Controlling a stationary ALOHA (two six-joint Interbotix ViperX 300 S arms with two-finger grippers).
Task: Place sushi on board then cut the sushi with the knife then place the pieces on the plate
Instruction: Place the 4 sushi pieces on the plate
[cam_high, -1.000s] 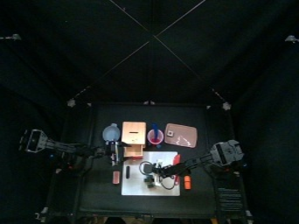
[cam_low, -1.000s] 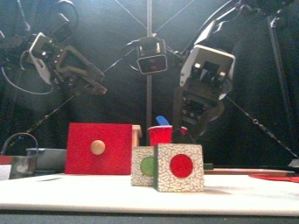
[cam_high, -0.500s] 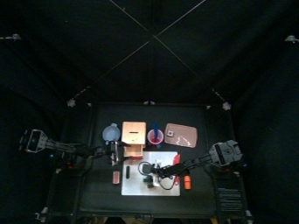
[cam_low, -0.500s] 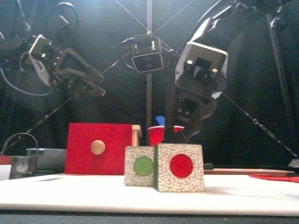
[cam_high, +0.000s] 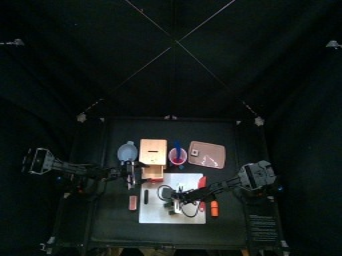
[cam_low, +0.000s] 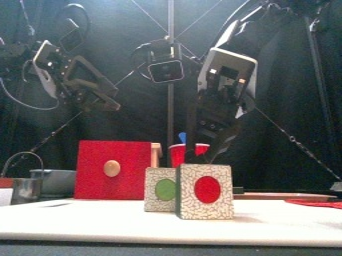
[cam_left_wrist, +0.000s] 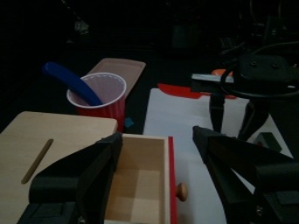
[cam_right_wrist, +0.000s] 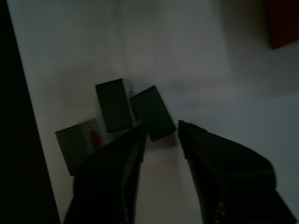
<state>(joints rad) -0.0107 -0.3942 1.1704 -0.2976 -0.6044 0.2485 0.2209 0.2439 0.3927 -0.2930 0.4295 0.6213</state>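
Overhead, the sushi pieces (cam_high: 174, 193) sit on the white board (cam_high: 190, 213); the front view reveals green and red centres. Down among them is the right gripper (cam_right_wrist: 160, 133), jaws closing around one piece; the left gripper (cam_left_wrist: 158, 140) gapes above the wooden box (cam_left_wrist: 65, 144).

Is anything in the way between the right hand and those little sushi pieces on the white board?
Nothing visible does. The right hand is down at the sushi pieces on the white board, with its fingers around one.
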